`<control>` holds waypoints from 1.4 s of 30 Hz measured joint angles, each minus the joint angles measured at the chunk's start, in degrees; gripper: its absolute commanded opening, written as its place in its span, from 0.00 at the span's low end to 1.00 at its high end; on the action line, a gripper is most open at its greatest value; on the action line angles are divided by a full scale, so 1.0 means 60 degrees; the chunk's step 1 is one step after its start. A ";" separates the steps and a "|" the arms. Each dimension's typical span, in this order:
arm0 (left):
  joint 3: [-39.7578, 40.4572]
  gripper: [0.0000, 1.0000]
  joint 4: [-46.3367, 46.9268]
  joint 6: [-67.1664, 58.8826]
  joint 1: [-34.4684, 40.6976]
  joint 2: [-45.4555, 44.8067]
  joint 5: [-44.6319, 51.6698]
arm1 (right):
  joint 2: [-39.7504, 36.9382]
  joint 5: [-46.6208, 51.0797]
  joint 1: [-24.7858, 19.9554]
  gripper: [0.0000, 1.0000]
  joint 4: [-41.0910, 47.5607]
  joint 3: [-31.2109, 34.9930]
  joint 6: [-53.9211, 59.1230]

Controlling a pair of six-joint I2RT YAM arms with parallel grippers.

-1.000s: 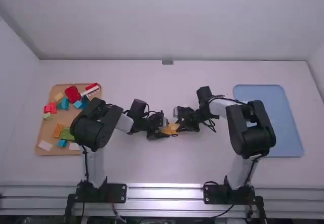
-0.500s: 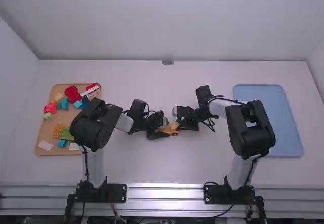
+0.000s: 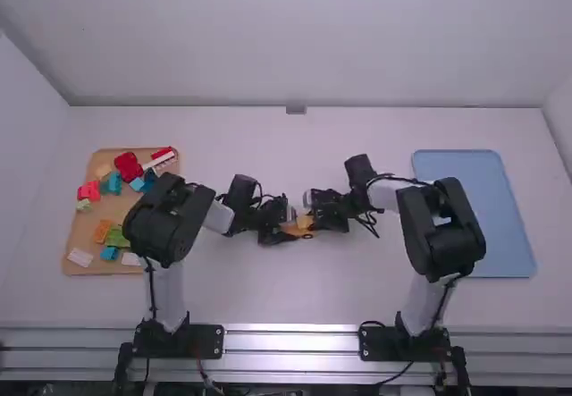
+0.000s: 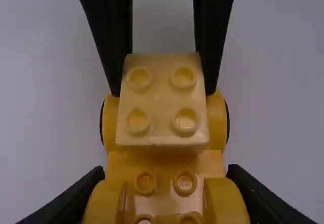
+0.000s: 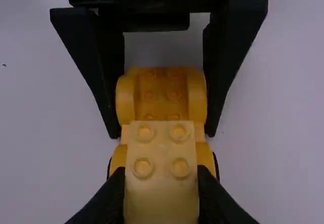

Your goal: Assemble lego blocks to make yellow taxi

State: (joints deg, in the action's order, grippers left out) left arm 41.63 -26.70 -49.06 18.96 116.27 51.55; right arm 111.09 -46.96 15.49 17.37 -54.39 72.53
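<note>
Near the table's middle, my left gripper and right gripper face each other in the high view. In the left wrist view, the orange-yellow wheeled base is held by my left gripper, shut on its sides. A pale yellow 2x2-stud block lies over the base's far end there. My right gripper is shut on this pale block in the right wrist view, where the base extends beyond it between the left fingers. Whether block and base are fully joined I cannot tell.
On the left, a tan tray carries loose red, blue, green, orange and white blocks, partly under the left arm. A blue tray lies at the right, beside the right arm's elbow.
My right gripper has shifted slightly left, toward the left one, with the pale block. The left arm has hardly moved and keeps hold of the base.
</note>
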 measured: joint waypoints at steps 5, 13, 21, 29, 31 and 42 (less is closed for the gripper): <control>0.0000 0.56 0.0004 -0.0004 0.0004 0.0000 0.0026 | 0.0000 0.0066 -0.0066 0.43 -0.0011 0.0051 -0.0040; 0.0000 0.55 0.0007 0.0000 0.0004 0.0000 0.0044 | 0.0000 -0.0091 -0.0189 0.57 -0.0087 0.0055 -0.0022; 0.0000 0.55 0.0007 0.0000 0.0004 0.0000 0.0044 | -0.0452 -0.0561 -0.0266 0.47 0.0477 0.0051 0.0091; 0.0000 0.54 0.0007 0.0000 0.0004 0.0000 0.0047 | -0.0984 -0.0120 -0.0313 0.04 0.0576 0.0160 0.0277; 0.0000 0.54 0.0007 0.0000 0.0004 0.0000 0.0044 | -0.0984 0.0095 -0.0248 0.02 -0.0091 0.0379 -0.0080; 0.0000 0.52 0.0007 -0.0004 0.0004 0.0000 0.0044 | -0.0984 0.0532 -0.0036 0.00 -0.1636 0.1217 -0.1453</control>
State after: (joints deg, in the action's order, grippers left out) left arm 41.63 -26.65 -49.08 18.98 116.27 51.81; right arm 105.19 -43.77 15.27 7.55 -47.09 63.81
